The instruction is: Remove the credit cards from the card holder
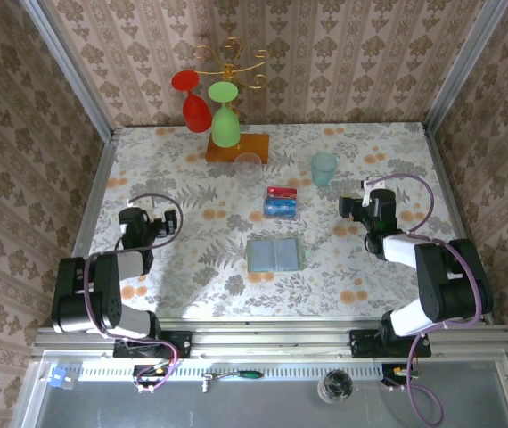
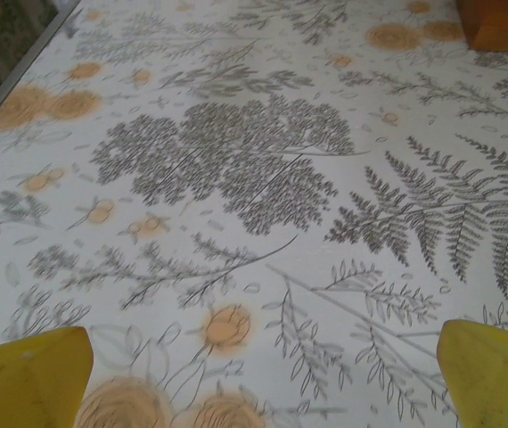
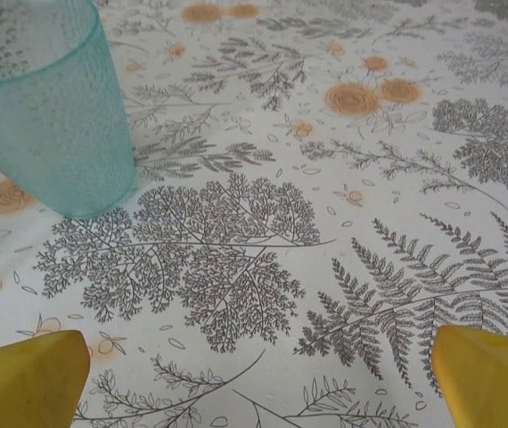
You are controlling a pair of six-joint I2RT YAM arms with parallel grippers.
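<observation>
Grey-green card holder [image 1: 274, 255] open, likely floppy; thin slick credit cards [image 1: 281, 208] at 12 o'clock, pinch edges; left claw [image 2: 254, 374], right claw [image 3: 254, 374] spread.

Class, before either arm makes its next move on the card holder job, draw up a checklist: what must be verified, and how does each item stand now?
1. Card holder lies open and flat on the table: ok.
2. Red card and blue card lie side by side beyond the holder, outside it: ok.
3. No further card left in the holder's pockets: cannot tell, too small.
4. Left gripper open, nothing between its fingers: ok.
5. Right gripper open, nothing held: ok.
6. Right gripper clear of the teal cup: ok, apart, though the cup stands close ahead on its left.
</observation>
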